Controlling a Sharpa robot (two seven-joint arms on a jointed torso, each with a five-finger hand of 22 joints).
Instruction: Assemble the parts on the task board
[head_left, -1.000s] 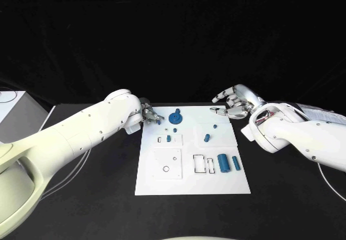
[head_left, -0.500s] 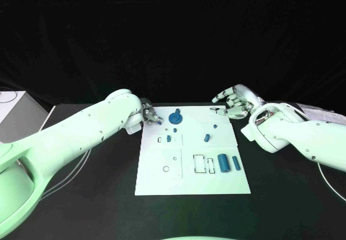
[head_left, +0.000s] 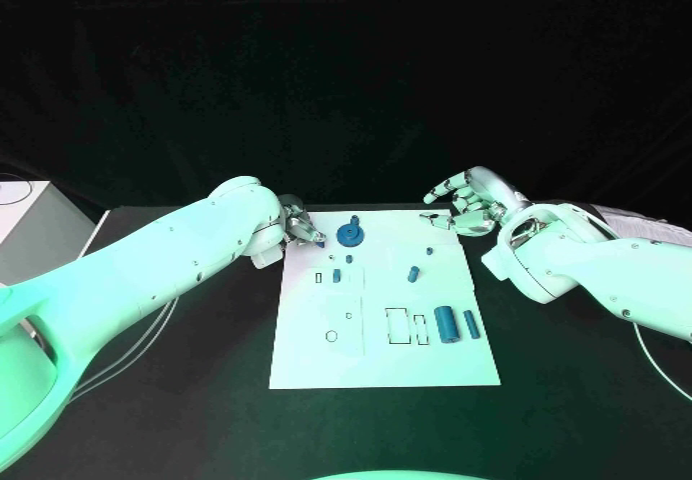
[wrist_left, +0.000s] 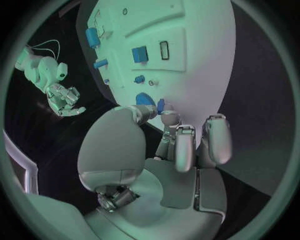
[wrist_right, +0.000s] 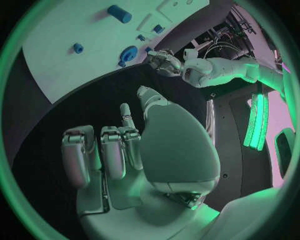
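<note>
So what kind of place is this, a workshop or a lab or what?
Probably a robotics lab or demo stand, not a workshop. A white task board with small blue parts lies on a black table against black backdrop, and cables and coloured lights surround the robot.

The task board (head_left: 387, 350) is white, its parts (head_left: 447, 324) blue (the round one (head_left: 351, 237) a deeper blue). The table (head_left: 173, 400) is black; both arms are white with silver hands.

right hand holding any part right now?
No. The right hand hovers off the task board's far right corner, and the right wrist view shows its fingers holding nothing.
</note>
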